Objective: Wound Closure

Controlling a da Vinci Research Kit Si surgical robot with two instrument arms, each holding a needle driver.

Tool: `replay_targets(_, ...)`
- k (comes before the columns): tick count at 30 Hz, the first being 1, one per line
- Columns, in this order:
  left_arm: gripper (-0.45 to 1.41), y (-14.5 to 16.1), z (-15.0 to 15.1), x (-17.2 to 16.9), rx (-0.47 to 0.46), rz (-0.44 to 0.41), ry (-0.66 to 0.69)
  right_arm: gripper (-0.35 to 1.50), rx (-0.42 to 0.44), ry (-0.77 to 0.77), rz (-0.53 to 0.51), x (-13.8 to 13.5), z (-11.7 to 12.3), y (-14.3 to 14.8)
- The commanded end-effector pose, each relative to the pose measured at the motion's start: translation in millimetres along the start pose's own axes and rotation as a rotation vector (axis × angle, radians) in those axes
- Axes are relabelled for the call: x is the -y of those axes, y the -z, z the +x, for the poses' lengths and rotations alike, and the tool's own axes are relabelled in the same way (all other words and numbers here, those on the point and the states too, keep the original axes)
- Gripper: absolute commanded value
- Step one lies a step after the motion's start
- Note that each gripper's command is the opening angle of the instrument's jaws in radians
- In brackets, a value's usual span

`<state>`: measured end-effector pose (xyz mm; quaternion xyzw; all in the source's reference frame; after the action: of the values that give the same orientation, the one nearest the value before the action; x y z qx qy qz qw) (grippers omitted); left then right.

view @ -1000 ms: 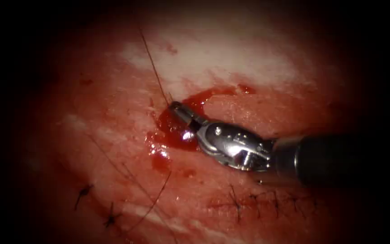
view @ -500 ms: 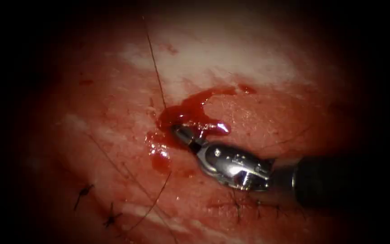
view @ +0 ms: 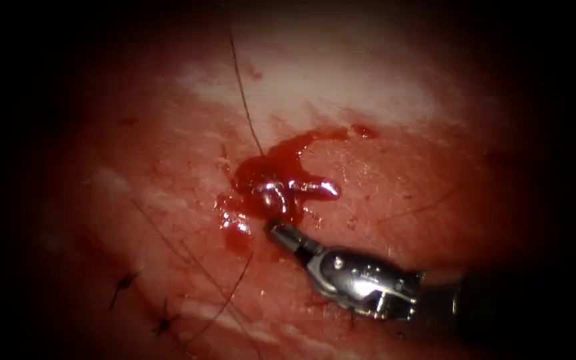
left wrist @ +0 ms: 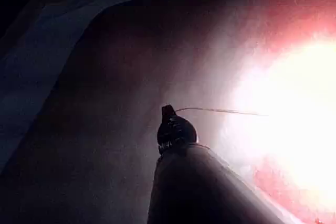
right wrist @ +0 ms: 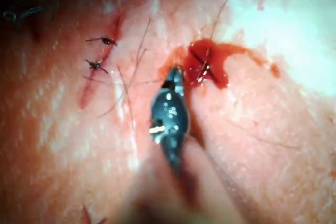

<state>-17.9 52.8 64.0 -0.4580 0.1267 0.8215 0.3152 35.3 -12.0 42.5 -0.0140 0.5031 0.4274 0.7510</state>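
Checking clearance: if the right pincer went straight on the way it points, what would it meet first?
Probably the red fluid pooled on the tissue, just ahead of the right pincer; its height above is unclear.

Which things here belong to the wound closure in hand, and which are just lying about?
In hand: left tool, holding the thread; right tool, jaws shut, holding nothing; tissue.
Lying about: red fluid; finished stitches; loose thread ends.
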Motion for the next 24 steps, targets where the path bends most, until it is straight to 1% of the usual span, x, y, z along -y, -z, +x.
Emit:
replay_targets(1,-0.45,-1.1,0.1,0.1,-0.024,0.021,0.008,-0.35,0.001,-0.002,0.001,0.7,-0.7,-0.5)
replay_targets(2,-0.45,-1.1,0.1,0.1,-0.024,0.021,0.008,-0.35,0.001,-0.002,0.001,0.7,-0.7,-0.5)
replay_targets(3,-0.45,-1.6,0.2,0.3,-0.063,0.064,0.0,-0.35,0.002,-0.003,0.0,0.8,-0.7,-0.5)
replay_targets(5,-0.45,-1.8,0.2,0.4,-0.077,0.08,-0.006,-0.35,0.001,-0.009,0.001,0.8,-0.7,-0.5)
replay_targets(8,-0.45,-2.6,0.6,1.8,-0.142,0.168,-0.052,-0.35,0.005,-0.008,0.014,1.8,-1.0,0.1)
replay_targets(10,-0.45,-3.1,0.7,2.7,-0.145,0.19,-0.076,-0.35,0.009,-0.008,0.025,2.8,-1.0,0.6)
replay_targets(12,-0.45,-3.2,0.7,2.8,-0.142,0.194,-0.082,-0.35,0.009,-0.009,0.025,2.9,-1.0,0.6)
replay_targets(13,-0.45,-3.2,0.7,3.2,-0.123,0.213,-0.11,-0.35,0.009,-0.008,0.032,3.2,-1.1,0.6)
replay_targets(16,-0.45,-3.2,0.7,3.6,-0.112,0.233,-0.123,-0.35,0.009,-0.008,0.04,3.4,-1.2,0.7)
replay_targets(17,-0.45,-3.2,0.6,4.1,-0.122,0.261,-0.137,-0.35,0.012,-0.006,0.044,3.9,-1.3,1.0)
replay_targets(20,-0.45,-3.6,0.7,5.1,-0.144,0.297,-0.153,-0.35,0.019,-0.005,0.052,4.7,-1.4,1.6)
replay_targets(24,-0.45,-4.2,0.9,6.0,-0.144,0.309,-0.161,-0.35,0.022,-0.005,0.053,5.0,-1.4,1.8)
